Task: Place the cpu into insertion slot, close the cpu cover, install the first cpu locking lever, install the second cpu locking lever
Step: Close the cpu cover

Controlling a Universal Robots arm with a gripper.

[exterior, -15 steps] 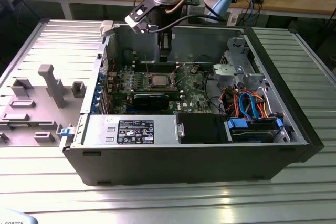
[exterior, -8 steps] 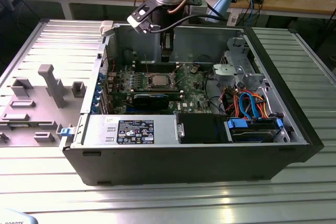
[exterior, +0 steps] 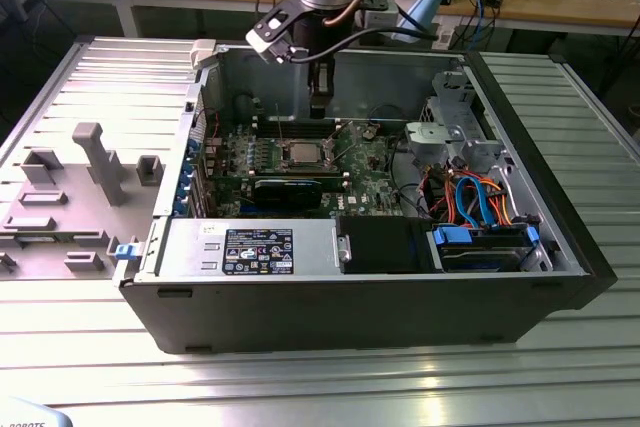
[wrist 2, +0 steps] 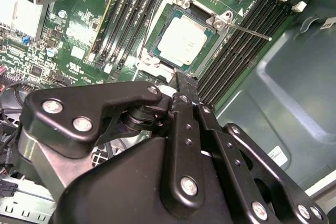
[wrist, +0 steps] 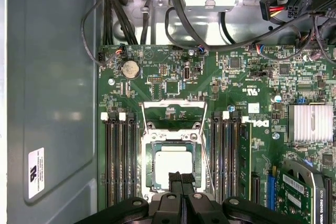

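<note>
The cpu [wrist: 176, 162] lies flat with its silver top up inside the insertion slot [wrist: 148, 156] on the green board; it also shows in the second wrist view [wrist 2: 182, 41] and the exterior view [exterior: 300, 155]. The cpu cover [wrist: 173, 103] is swung open, its thin silver frame lying back over the board beyond the slot. A thin locking lever [wrist 2: 251, 30] sticks out beside the slot. My gripper [wrist: 181, 178] hangs above the near edge of the cpu, fingers shut together with nothing between them. In the exterior view the gripper [exterior: 319, 109] is above the board, just behind the slot.
Long black memory slots [wrist: 118, 161] flank the socket on both sides. A finned heat sink [wrist: 312, 123] and a black card [exterior: 288, 192] sit nearby. The drive cage [exterior: 455, 137], cables [exterior: 478, 197] and case wall [wrist: 52, 103] close in the space. Grey fixtures [exterior: 95, 162] stand outside.
</note>
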